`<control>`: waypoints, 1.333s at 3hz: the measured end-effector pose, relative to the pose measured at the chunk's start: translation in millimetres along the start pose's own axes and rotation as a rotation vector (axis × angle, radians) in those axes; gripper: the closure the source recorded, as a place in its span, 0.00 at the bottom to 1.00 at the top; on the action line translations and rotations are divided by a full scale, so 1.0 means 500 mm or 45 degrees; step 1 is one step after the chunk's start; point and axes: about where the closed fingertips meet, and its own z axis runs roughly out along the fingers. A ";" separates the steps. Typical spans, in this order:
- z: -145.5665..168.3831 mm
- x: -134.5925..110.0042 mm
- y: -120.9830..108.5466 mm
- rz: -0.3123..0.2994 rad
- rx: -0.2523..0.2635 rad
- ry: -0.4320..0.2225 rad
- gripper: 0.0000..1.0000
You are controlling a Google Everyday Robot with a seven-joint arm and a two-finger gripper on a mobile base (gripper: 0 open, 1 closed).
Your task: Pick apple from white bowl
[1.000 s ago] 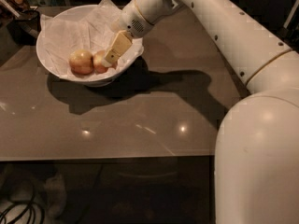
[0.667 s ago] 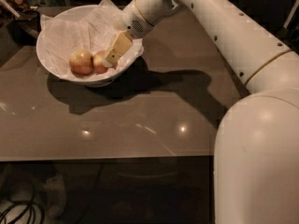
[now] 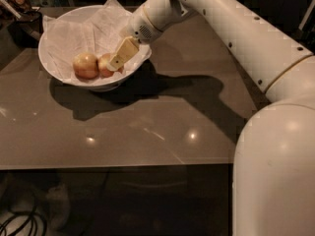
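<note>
The claw (image 3: 116,63) slants down into the bowl (image 3: 93,84) on the bench (image 3: 147,132), at the apple (image 3: 104,65) beside the paler apple (image 3: 85,65), seemingly lining up a grasp; whether it is open or closed I cannot tell.

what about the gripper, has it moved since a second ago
No. The gripper hangs inside the bowl on its right side, over the darker apple. It is in the same spot against the bowl's rim as before.
</note>
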 end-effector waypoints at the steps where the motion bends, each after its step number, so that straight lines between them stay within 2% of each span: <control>1: 0.002 0.005 -0.007 0.009 0.027 0.009 0.35; 3: 0.006 0.005 -0.011 0.005 0.033 0.014 0.44; 4: 0.020 0.004 -0.014 -0.007 0.020 0.019 0.52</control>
